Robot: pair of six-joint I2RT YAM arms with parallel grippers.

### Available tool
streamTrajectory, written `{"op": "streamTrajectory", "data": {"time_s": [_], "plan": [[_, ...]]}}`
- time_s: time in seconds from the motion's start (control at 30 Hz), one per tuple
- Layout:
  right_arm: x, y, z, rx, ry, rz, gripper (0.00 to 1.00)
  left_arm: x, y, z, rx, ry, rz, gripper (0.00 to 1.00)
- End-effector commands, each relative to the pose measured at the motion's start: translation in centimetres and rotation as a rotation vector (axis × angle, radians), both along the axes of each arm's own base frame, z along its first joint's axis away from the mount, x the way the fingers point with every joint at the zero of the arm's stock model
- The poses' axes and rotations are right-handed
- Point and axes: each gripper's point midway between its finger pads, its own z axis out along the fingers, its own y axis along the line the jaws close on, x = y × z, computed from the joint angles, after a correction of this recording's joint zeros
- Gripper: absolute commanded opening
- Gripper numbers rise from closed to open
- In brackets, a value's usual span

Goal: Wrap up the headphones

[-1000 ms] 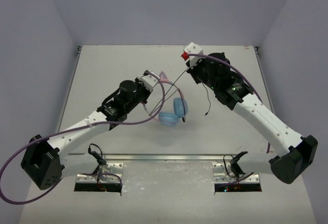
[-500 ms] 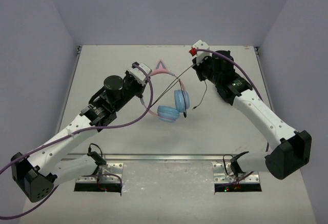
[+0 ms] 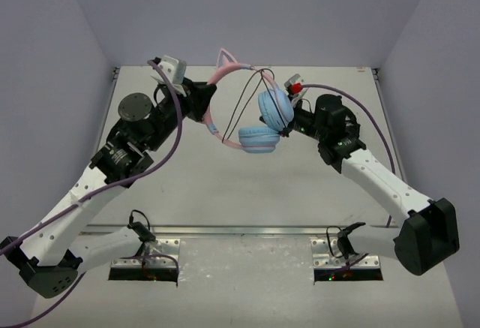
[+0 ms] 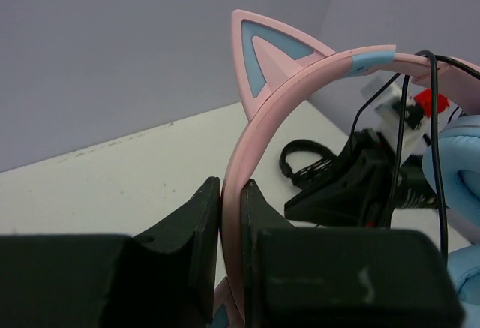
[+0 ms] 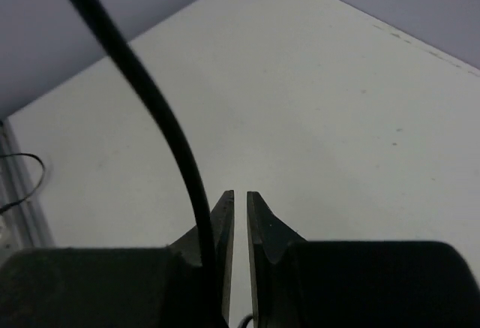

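The headphones (image 3: 259,121) hang in the air above the bench (image 3: 187,185), with nothing under them. The left tool (image 4: 231,193) is pressed together on the pink headband (image 4: 259,118), just below a cat ear (image 4: 274,50), so it pinches the band tight. The thin black cable (image 3: 247,95) runs up and over the band in a loose loop, and the two blue earcups (image 3: 274,108) dangle at the far end. The right tool (image 5: 240,200) has its fingers just a crack apart. A bit of the black cable shows at the bottom of the crack, and the cable (image 5: 150,95) lies along the outside of one finger. To do this step well, I think the right tool should catch the cable again close to the band. Then it can lead the cable round and round in snug, even turns. The left tool should hold the band firm so it does not swing, and nobody should tug hard, or the cable may slip off. The left arm is lifted high and bent, reaching in from the left. The right arm stretches forward and points its tool at the earcups.
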Motion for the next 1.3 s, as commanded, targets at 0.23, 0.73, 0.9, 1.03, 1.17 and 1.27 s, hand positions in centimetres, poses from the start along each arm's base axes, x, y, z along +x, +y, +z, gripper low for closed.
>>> {"op": "streamTrajectory", "data": {"time_s": [0.23, 0.73, 0.9, 1.03, 1.17, 1.27], "plan": [[-7.1, 8.1, 0.7, 0.425, 0.052, 0.338, 0.05, -0.5, 5.8, 13.0, -0.562, -0.039, 0.254, 0.0], [-13.6, 9.2, -4.3, 0.288, 0.078, 0.297, 0.01, 7.1, 9.9, 7.2, -0.351, 0.072, 0.812, 0.0], [-15.5, 9.6, -2.8, 0.177, 0.063, 0.324, 0.01, 9.5, 10.3, 2.5, -0.242, 0.127, 0.992, 0.0], [-15.8, 10.7, 0.2, 0.138, 0.062, 0.383, 0.01, 10.2, 10.3, -1.5, -0.215, 0.172, 1.058, 0.0], [-15.5, 11.0, 1.1, 0.008, 0.057, 0.425, 0.01, 10.6, 9.9, -5.0, -0.156, 0.214, 1.063, 0.0], [-14.1, 10.3, 3.0, -0.08, -0.023, 0.386, 0.01, 10.9, 8.9, -5.7, -0.168, 0.201, 0.974, 0.01]]}}
